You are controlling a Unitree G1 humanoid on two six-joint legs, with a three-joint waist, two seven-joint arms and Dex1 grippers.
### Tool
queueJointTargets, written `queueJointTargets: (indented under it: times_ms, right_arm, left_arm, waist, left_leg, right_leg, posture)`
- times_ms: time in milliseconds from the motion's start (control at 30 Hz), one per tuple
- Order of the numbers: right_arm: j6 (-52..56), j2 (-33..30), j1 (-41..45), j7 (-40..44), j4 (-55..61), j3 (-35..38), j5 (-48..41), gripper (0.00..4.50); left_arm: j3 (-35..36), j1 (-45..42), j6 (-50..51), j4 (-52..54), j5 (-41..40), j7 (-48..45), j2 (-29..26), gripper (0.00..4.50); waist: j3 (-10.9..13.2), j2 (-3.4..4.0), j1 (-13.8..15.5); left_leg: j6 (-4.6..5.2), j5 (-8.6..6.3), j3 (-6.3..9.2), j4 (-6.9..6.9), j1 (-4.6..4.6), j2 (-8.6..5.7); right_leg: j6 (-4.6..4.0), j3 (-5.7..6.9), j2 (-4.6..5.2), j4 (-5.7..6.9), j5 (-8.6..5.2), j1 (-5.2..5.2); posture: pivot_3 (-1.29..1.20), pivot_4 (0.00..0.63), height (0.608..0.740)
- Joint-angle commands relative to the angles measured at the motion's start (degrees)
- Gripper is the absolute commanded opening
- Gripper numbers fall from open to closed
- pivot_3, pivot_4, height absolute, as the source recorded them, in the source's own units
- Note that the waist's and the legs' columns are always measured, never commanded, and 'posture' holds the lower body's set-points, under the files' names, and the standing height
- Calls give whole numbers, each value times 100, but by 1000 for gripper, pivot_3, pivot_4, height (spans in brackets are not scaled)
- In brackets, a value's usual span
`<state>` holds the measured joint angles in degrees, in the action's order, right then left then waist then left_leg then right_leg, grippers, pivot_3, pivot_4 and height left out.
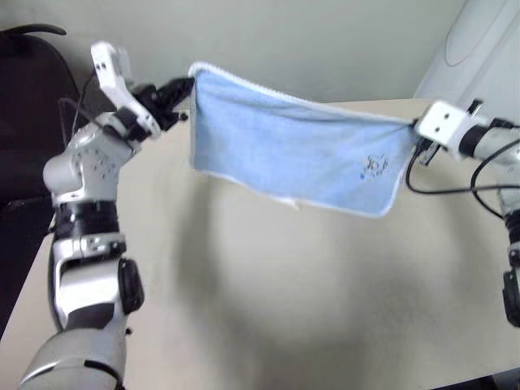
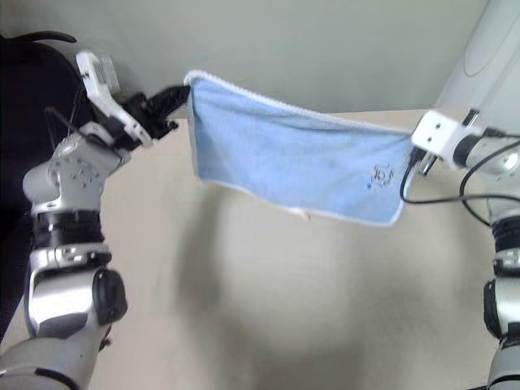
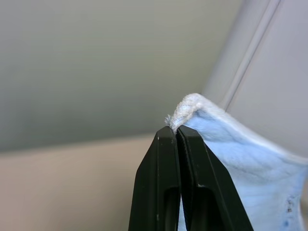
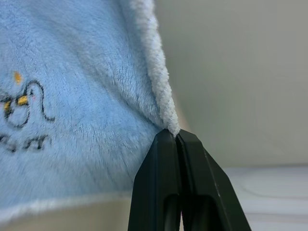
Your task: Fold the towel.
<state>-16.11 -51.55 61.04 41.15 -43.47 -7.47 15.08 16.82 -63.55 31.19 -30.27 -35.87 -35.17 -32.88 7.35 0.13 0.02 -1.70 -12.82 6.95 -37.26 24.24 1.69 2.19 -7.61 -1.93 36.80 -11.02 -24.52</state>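
Note:
The towel [image 1: 292, 150] is light blue with white edging and a small dark printed mark near its right end. It hangs stretched in the air above the beige table [image 1: 268, 309], held by its two upper corners. My left gripper [image 1: 188, 88] is shut on the upper left corner, and the left wrist view shows its black fingers [image 3: 166, 178] pinching the white edging of the towel [image 3: 250, 168]. My right gripper [image 1: 413, 123] is shut on the upper right corner; in the right wrist view its fingers [image 4: 166, 183] clamp the edging of the towel [image 4: 72, 96] beside the printed mark.
A black chair [image 1: 28, 122] stands off the table's left side. A pale grey curved object [image 1: 487, 49] rises at the back right. Black cables [image 1: 455, 191] loop from my right arm. The table's far edge runs just behind the towel.

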Motion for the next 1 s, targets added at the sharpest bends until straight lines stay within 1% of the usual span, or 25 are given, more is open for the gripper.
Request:
queueJointTargets:
  times_ms: [33,67,100,167,200,233,300,333,433,533,600,633,700,767,833,900,933,1000]
  right_arm:
    - [-236,-223,394,52,-292,148,-44,0]
    - [-241,-252,384,179,-251,195,-150,0]
    - [-127,-316,183,496,40,328,-442,0]
    - [162,-477,-462,1119,830,596,-1033,0]
    - [300,-530,-706,1283,1132,687,-1204,0]
    - [537,-616,-1146,1457,1597,813,-1427,0]
    - [943,-752,-1861,1661,2355,1031,-1723,0]
    - [1228,-866,-2517,1859,2949,1214,-1971,0]
    - [1933,-1052,-3790,2165,4150,1620,-2442,0]
    - [2346,-1119,-4644,2310,4863,1863,-2689,0]
    - [2482,-1143,-5031,2388,5089,1916,-2747,0]
    - [2509,-1168,-5165,2440,5146,1919,-2755,0]
    - [2519,-1236,-5311,2554,5216,1899,-2776,0]
    - [2468,-1211,-5054,2495,5070,1757,-2695,0]
    - [2350,-1137,-4664,2390,4808,1570,-2532,0]
    - [2014,-909,-3713,2075,4023,1112,-1991,0]
    - [1868,-799,-3263,1999,3601,895,-1761,0]
    - [1592,-627,-2632,1953,2907,581,-1434,0]
  left_arm:
    - [137,-324,-306,-142,88,-258,-132,62]
    - [99,-265,-287,-58,95,-395,-183,62]
    - [72,-13,-114,269,6,-628,-304,62]
    - [60,641,289,1039,-223,-1088,-582,62]
    - [73,854,416,1288,-299,-1196,-662,62]
    - [124,1231,591,1650,-418,-1312,-784,62]
    - [215,1819,912,2201,-620,-1437,-975,62]
    - [315,2449,1163,2729,-816,-1617,-1158,62]
    - [536,3797,1570,3762,-1158,-1904,-1509,62]
    - [697,4916,1743,4466,-1288,-1936,-1645,62]
    - [776,5553,1808,4903,-1356,-1886,-1628,62]
    - [814,5787,1889,5065,-1446,-1832,-1605,62]
    - [889,6172,2001,5322,-1617,-1758,-1558,62]
    - [959,6404,2049,5477,-1750,-1635,-1488,62]
    - [1016,6428,2052,5465,-1842,-1464,-1405,62]
    - [1040,6111,1953,5082,-1708,-1030,-1251,62]
    - [1046,5803,1957,4697,-1597,-697,-1173,62]
    - [1048,5343,1826,4147,-1339,-286,-1065,62]
  waist:
    - [0,0,-7]
    - [0,0,-13]
    - [0,0,-17]
    - [0,0,-38]
    - [0,0,-46]
    - [0,0,-44]
    - [0,0,-42]
    - [1,-2,-41]
    - [3,-6,-36]
    - [6,-10,-32]
    - [7,-13,-33]
    - [9,-16,-34]
    - [11,-19,-31]
    - [11,-20,-22]
    - [11,-19,-26]
    - [8,-19,-33]
    - [7,-17,-42]
    - [6,-17,-12]
  left_leg:
    - [1,1,-5,11,6,0]
    - [1,1,-8,16,7,0]
    - [2,0,-11,21,7,0]
    - [3,-1,-15,28,20,1]
    - [3,-1,-20,30,23,0]
    - [-27,7,-28,20,25,0]
    - [-50,7,-37,16,31,1]
    - [-60,4,-45,10,31,2]
    - [-70,-6,-82,-2,29,5]
    - [-62,-16,-106,-12,11,4]
    - [-22,-39,-113,-20,-18,5]
    - [-6,-48,-113,-32,-38,5]
    - [-5,-47,-112,-56,-56,5]
    - [-2,-51,-110,-64,-76,4]
    - [-3,-50,-113,-70,-107,2]
    - [-4,-51,-117,-70,-130,0]
    - [-4,-56,-117,-71,-145,1]
    - [0,-59,-115,-67,-145,3]
  right_leg:
    - [2,-5,0,-3,-1,-11]
    - [4,-8,0,-3,-5,-14]
    - [6,-11,0,-3,-10,-19]
    - [8,-14,0,-7,-16,-33]
    - [8,-15,0,-10,-24,-34]
    - [9,-15,0,0,-43,-35]
    - [12,-18,0,-1,-55,-38]
    - [13,-19,1,2,-61,-37]
    - [20,-27,7,10,-79,-33]
    - [19,-33,11,17,-85,-18]
    - [9,-38,11,19,-91,11]
    - [-45,-37,9,21,-123,36]
    - [-57,-35,5,32,-117,60]
    - [-71,-32,5,35,-109,80]
    - [-72,-34,5,35,-110,109]
    - [-73,-37,7,34,-113,127]
    - [-79,-38,8,34,-110,124]
    - [-90,-34,11,38,-96,121]
  posture:
    - [0,150,735]
    - [0,150,735]
    - [0,150,735]
    - [0,150,735]
    - [0,150,735]
    - [0,150,735]
    - [0,150,735]
    - [0,150,735]
    - [0,150,735]
    - [0,150,735]
    - [0,150,735]
    - [0,150,735]
    - [0,150,735]
    - [0,150,735]
    - [0,150,735]
    - [0,150,735]
    - [0,150,735]
    - [0,150,735]
